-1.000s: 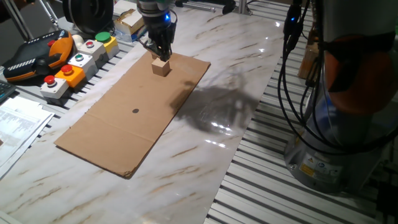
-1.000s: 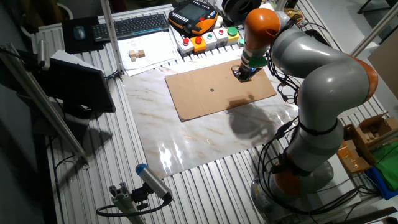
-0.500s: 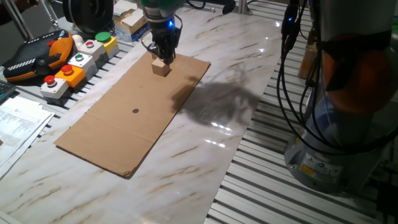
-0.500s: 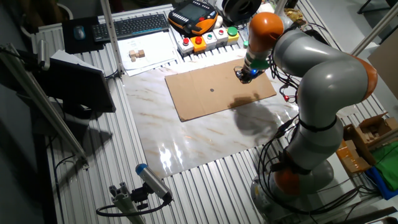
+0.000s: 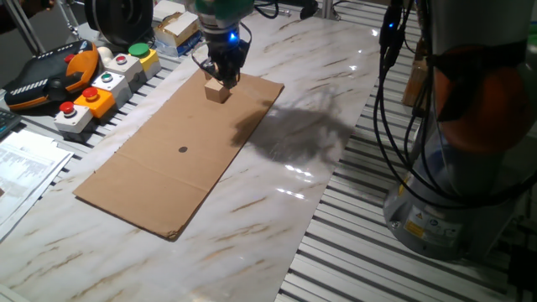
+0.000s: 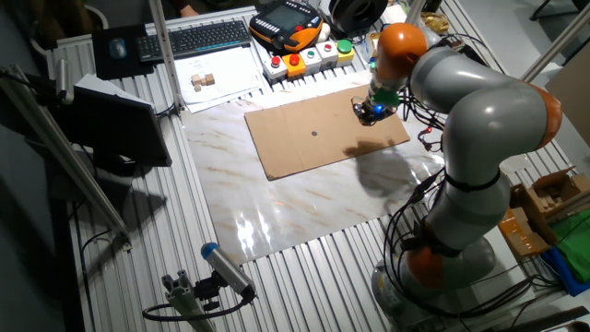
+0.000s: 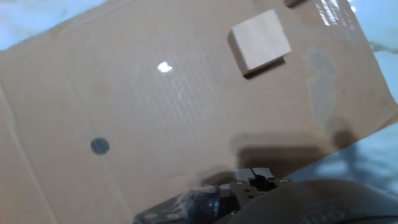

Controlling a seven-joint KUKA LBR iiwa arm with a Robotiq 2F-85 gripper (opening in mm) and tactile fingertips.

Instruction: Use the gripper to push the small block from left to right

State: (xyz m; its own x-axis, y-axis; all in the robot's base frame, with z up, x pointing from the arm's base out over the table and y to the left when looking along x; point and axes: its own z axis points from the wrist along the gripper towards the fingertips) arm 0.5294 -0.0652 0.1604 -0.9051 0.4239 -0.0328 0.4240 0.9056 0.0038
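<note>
The small block (image 5: 217,91) is a pale wooden cube on the far end of a flat cardboard sheet (image 5: 168,159). My gripper (image 5: 224,77), black with a blue light above it, hangs above and in front of the block's top right side. In the hand view the block (image 7: 260,42) lies at the top right and my gripper (image 7: 252,177) is at the bottom edge, fingers together and empty, apart from the block. In the other fixed view my gripper (image 6: 372,112) is over the sheet's right end (image 6: 387,134); the block is not clear there.
A black dot (image 5: 183,150) marks the sheet's middle. Button boxes (image 5: 101,84) and an orange pendant (image 5: 50,71) stand beside the sheet's far left side. Papers (image 5: 21,168) lie at the left. The robot base and cables (image 5: 453,126) stand at the right.
My gripper has shifted slightly to the right near the block's top. The block has not visibly moved on the cardboard.
</note>
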